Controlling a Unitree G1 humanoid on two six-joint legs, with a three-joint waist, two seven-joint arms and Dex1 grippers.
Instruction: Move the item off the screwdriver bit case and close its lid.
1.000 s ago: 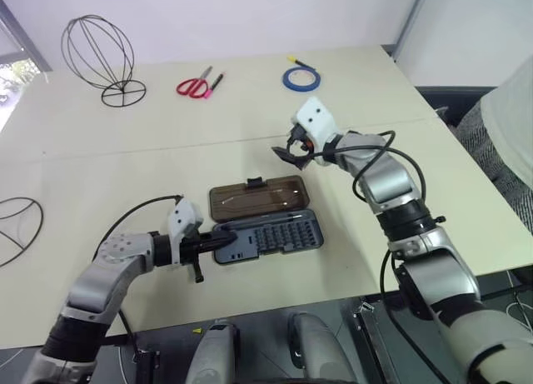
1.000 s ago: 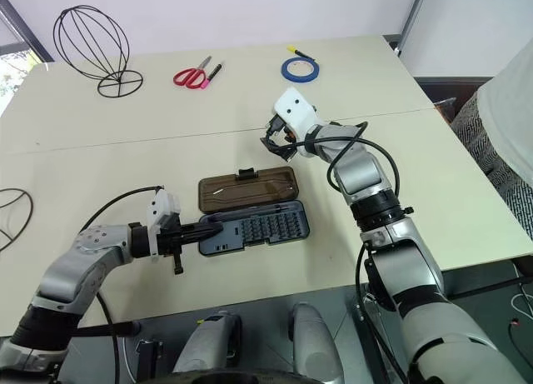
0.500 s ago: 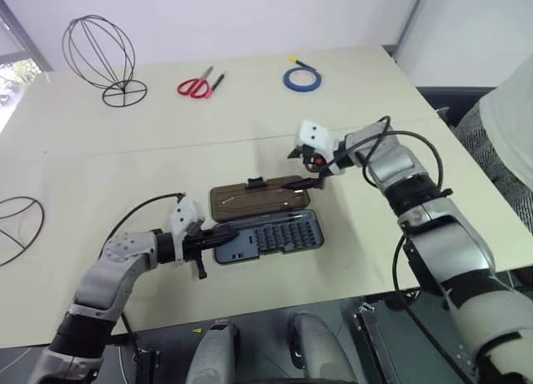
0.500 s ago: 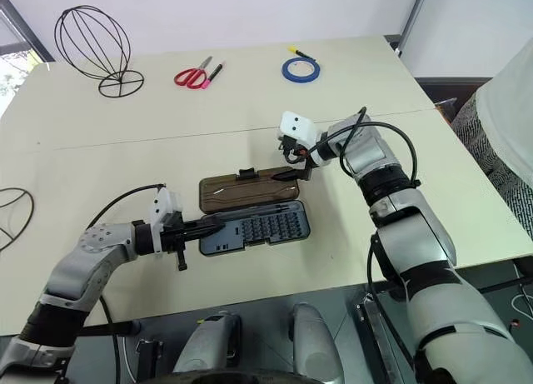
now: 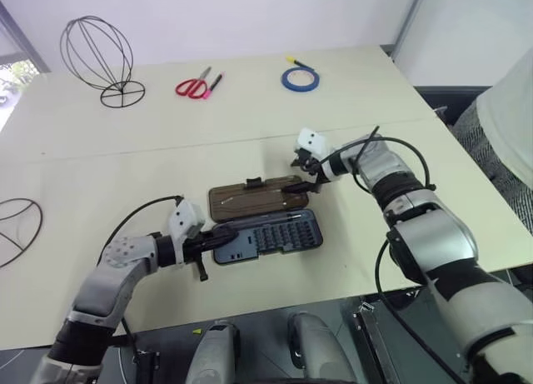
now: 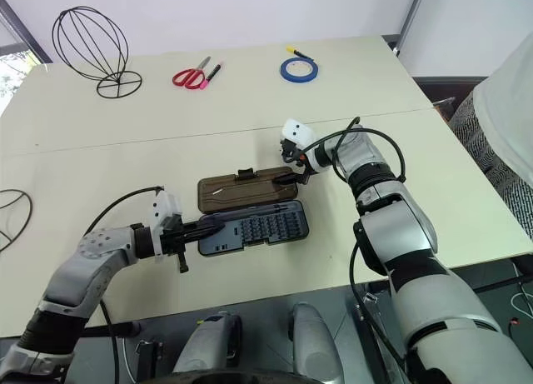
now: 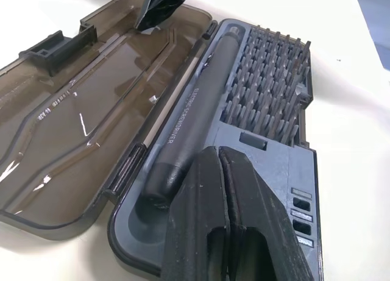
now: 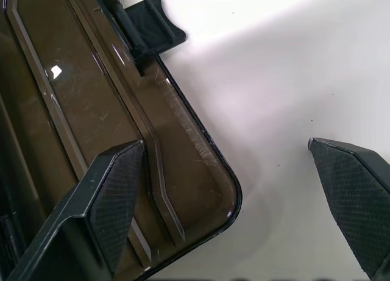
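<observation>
Near the front edge of the table, about midway along it, the screwdriver bit case was seen lying open, its tray full of small bits and a dark driver handle laid along the hinge side. The lid was folded flat back on the table, away from the front edge, with its black latch tab at the middle of the far long edge. The lid was judged to be thin, stiff, smooth plastic, light and rather slippery; it could best be taken at its free long edge or at a far corner and swung over on the hinge. The case itself was judged light enough to slide unless it was steadied.

The left gripper was pressed together, its tips resting on the end of the tray. The right gripper was spread wide, one finger over the lid's corner, the other over bare table beside it.

The item, a wire cage, was found well apart at the far left corner, so the case was already clear of it. Red scissors and a blue tape roll lay along the far edge. Another wire piece showed at the left edge. The table was pale, smooth and matt. White walls were seen behind it, and a person's clothing past the right edge.
</observation>
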